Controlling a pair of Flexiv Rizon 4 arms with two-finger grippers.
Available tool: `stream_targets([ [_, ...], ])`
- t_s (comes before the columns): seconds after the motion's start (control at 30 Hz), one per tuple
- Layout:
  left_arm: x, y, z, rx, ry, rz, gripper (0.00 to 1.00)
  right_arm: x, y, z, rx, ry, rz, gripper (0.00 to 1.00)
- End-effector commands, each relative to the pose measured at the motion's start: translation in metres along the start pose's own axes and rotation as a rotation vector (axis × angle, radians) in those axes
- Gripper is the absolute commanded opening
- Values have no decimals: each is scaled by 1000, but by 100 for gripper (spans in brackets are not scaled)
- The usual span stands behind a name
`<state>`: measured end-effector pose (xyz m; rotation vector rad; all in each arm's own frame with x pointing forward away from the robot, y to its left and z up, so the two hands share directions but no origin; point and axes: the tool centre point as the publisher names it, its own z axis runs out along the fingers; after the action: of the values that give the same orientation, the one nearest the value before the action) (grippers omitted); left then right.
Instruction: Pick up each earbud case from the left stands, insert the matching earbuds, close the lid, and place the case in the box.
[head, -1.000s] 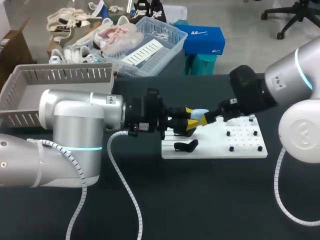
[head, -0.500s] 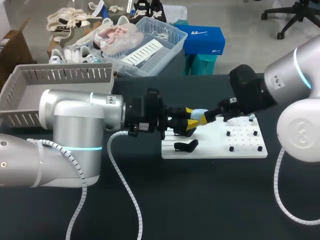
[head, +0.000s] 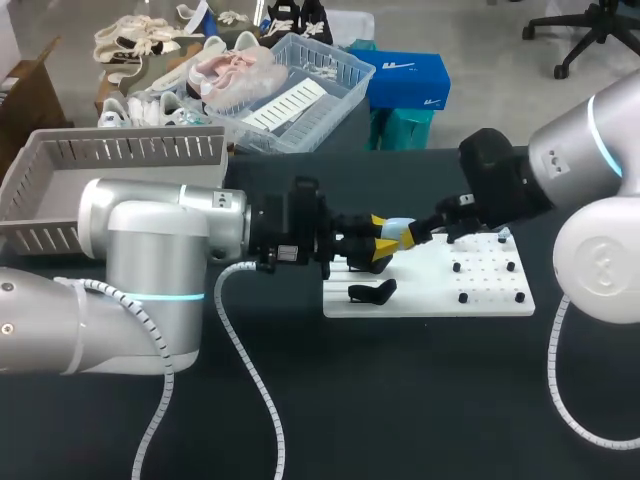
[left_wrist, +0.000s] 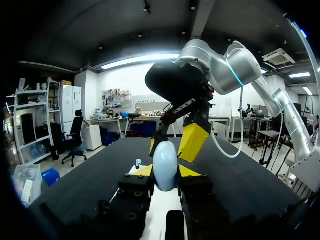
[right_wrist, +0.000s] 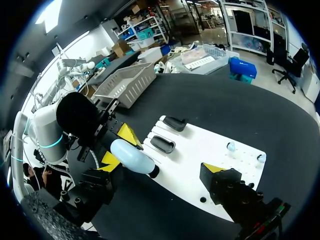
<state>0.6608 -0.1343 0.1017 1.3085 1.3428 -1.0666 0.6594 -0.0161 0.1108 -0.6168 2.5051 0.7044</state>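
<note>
My left gripper (head: 383, 236) is shut on a pale blue earbud case (head: 400, 227), holding it above the left end of the white board (head: 440, 292). In the left wrist view the earbud case (left_wrist: 165, 165) stands upright between the yellow tips of the left gripper (left_wrist: 165, 173). My right gripper (head: 413, 235) is open, one fingertip against the case and the other well off to the side. From the right wrist, the right gripper (right_wrist: 161, 165) spreads wide with the case (right_wrist: 131, 155) at one finger. Two earbuds (right_wrist: 230, 146) sit on the board (right_wrist: 200, 150). Two black stands (right_wrist: 163, 144) on the board are empty.
A grey slatted basket (head: 100, 160) stands at the table's back left. One black stand (head: 372, 292) lies near the board's front edge, and small black pegs (head: 485, 267) dot its right half. The left arm's white cable (head: 245, 370) trails across the dark tabletop.
</note>
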Motion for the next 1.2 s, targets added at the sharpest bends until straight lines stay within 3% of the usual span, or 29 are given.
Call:
stream_targets([
  [0.03,1,0,0,-2,-3,1,0,-2,0,0,10,-1,0,100],
  [0.77,1,0,0,-2,-3,1,0,-20,-2,-15,38,-34,-42,100],
  [0.97,1,0,0,-2,-3,1,0,-22,-22,-33,127,-63,-40,100],
  [1.2,1,0,0,-2,-3,1,0,-13,-57,-48,312,-35,-39,100],
])
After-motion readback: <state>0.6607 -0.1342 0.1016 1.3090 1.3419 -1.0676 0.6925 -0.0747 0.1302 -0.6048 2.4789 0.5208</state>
